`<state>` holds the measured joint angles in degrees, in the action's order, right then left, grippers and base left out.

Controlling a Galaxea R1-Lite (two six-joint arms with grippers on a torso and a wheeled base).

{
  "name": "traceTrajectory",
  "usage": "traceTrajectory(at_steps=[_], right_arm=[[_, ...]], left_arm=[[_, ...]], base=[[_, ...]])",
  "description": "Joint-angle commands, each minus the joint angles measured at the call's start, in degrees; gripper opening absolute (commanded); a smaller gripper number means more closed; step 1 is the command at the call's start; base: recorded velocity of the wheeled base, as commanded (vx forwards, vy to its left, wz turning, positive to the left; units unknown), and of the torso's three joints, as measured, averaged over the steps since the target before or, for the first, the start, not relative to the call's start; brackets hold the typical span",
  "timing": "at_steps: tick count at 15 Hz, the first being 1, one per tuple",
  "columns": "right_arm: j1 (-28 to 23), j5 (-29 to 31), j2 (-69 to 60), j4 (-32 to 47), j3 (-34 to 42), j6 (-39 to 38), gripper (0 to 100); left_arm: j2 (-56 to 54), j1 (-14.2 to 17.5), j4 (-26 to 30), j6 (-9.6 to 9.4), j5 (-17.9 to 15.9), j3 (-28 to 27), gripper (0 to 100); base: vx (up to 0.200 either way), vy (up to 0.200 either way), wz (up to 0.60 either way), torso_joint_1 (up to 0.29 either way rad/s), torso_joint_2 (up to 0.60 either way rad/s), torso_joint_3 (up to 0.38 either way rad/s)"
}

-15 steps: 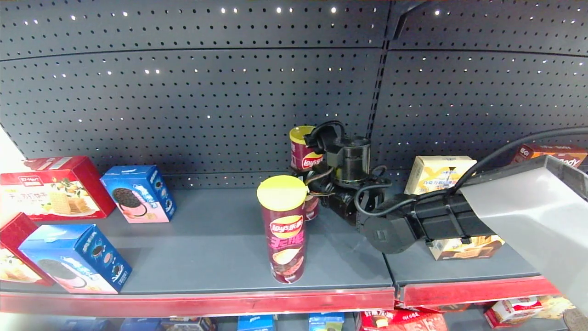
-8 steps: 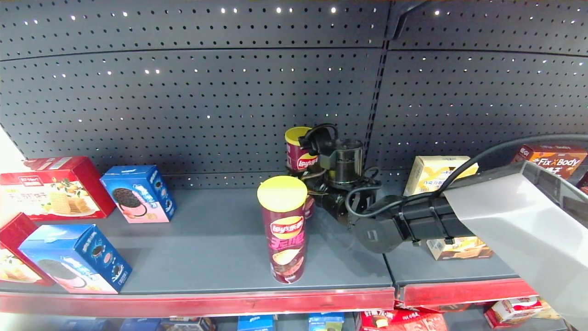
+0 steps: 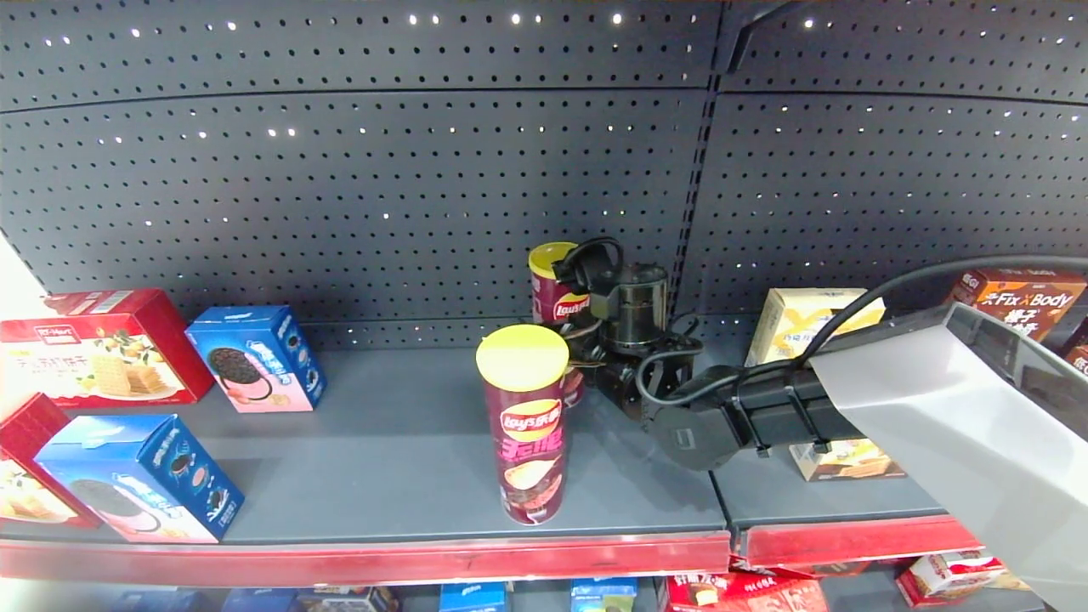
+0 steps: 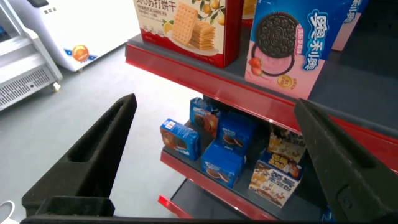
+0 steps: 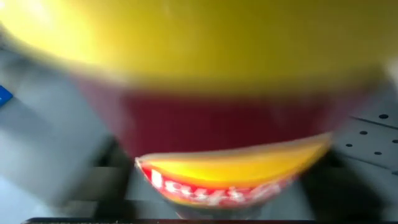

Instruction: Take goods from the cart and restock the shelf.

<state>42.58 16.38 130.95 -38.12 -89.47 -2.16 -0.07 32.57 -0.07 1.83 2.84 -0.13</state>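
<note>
As the rear chip can [image 3: 551,285] is apparently meant to queue behind the front can [image 3: 522,425] in 1 row, the right gripper [image 3: 582,342] releases it upright on the shelf [image 3: 382,450], while the left gripper [image 4: 214,106] gapes wide, empty.

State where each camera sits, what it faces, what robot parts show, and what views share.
Head view: on the head, facing forward-down at the shelf; shows the right gripper releasing the rear chip can.
Left wrist view: faces the shelf's front edge past the open left gripper.
Right wrist view: close on that can.
Shared by head and left wrist: the blue cookie box.
</note>
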Motion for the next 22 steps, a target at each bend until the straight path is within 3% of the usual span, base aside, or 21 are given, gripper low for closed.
traceTrajectory(at_steps=[1, 5, 12, 17, 22], right_arm=[[0.05, 0.05, 0.27, 0.06, 0.08, -0.04, 100], [0.40, 0.05, -2.10, 0.68, 2.28, -0.04, 100], [1.63, 1.72, -13.62, 0.59, 19.95, 0.14, 100], [1.63, 4.89, -17.13, 0.77, 24.16, 0.14, 100], [-2.77, 5.76, -24.34, 0.94, 34.80, 2.95, 100]], left_arm=[[0.07, 0.03, -0.01, 0.02, -0.03, -0.04, 100], [0.07, 0.03, -0.01, 0.02, -0.03, -0.04, 100], [0.07, 0.03, -0.01, 0.02, -0.03, -0.04, 100], [0.07, 0.03, -0.01, 0.02, -0.03, 0.05, 100], [0.07, 0.03, -0.01, 0.02, 0.06, 0.05, 100]], base=[[0.000, 0.000, 0.00, 0.000, 0.00, 0.000], [0.000, 0.000, 0.00, 0.000, 0.00, 0.000], [0.000, 0.000, 0.00, 0.000, 0.00, 0.000], [0.000, 0.000, 0.00, 0.000, 0.00, 0.000], [0.000, 0.000, 0.00, 0.000, 0.00, 0.000]])
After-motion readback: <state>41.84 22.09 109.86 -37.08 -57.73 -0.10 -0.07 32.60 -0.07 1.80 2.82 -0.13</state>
